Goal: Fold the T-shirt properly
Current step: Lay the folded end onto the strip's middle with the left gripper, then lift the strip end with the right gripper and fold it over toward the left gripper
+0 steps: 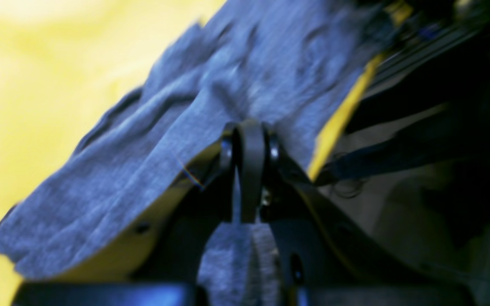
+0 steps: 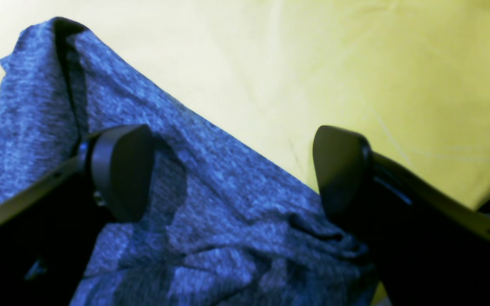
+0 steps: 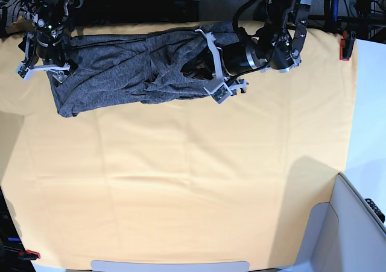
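Lying bunched along the far edge of the yellow-orange cloth [image 3: 181, 181], the T-shirt [image 3: 126, 73] is nowhere near folded. Base view: long, rumpled grey band running side to side, twisted ridges mid-body, one end under each arm. No clean crease, no squared stack. Sleeves can't be told apart from body in the wrinkles. Judgement: early stage, maybe a rough lengthwise gather at best; proper flattening and actual folds are all left to do.

Left gripper [image 1: 249, 140]: pinched tight on shirt fabric. Wrist view shows jaws together w/ grey knit pinched at the tips, and cloth fanning away from the pinch up and to the left. More knit visible low between the finger arms. Fabric looks lifted off the cloth there, draping from the grip, though the view is blurry. In base view this arm sits at the shirt's end on the picture's right.

Right gripper [image 2: 232, 170]: spread wide, grasping nothing. Wrist view: two dark pads well apart, one pad [image 2: 121, 170] over the knit, the other at the shirt's edge where yellow cloth begins. Shirt lies below and between them; can't tell if the pads touch it or hover above. Base view puts this arm over the shirt's end on the picture's left.

Risk, as a guess: one-ended pull w/ the other end loose could drag the bunch rather than spread it.
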Motion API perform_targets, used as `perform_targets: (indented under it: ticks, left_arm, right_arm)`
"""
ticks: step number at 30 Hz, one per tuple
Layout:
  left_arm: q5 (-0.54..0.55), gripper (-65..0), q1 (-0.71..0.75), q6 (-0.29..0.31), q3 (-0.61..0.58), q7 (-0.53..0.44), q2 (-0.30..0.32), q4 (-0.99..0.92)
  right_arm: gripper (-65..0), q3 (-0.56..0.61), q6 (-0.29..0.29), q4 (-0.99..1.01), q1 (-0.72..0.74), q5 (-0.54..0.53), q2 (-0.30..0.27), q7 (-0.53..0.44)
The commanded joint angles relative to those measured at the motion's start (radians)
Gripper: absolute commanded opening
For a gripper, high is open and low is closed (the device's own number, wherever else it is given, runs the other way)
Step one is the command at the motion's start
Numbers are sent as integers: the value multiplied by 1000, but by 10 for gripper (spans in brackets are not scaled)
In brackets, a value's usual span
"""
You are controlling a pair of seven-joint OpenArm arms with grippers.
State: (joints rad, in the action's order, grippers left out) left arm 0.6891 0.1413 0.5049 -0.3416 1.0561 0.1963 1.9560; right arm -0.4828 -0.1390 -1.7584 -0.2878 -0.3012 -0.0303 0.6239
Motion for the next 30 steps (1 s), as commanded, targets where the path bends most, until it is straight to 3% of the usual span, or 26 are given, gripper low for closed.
perform_targets:
  ticks: [1,9,15,22,27,29,30]
  left_arm:
    - [1,-648,-12,2,-18,-44,-5,3]
    - [-136,-648,-6,-1,-130,-162,-10,-105]
    - [-139,-648,-4,-1,-189,-175,-10,-119]
    - [-134,-648,17,11,-259,-175,-4,-5]
    - [-133,-648,16,105,-256,-175,-2,39]
    - [-133,-648,16,105,-256,-175,-1,39]
    - [-133,-648,16,105,-256,-175,-1,39]
  right_arm:
    - [-75,-3,2,-16,3,0,-10,-25]
    - [-75,-3,2,-16,3,0,-9,-25]
    - [-75,-3,2,-16,-1,0,-9,-25]
    - [-75,-3,2,-16,3,0,-9,-25]
    - [-75,-3,2,-16,3,0,-16,-25]
    - [-75,-3,25,-22,3,0,-27,-23]
    - [-75,-1,78,-25,3,-3,-55,-14]
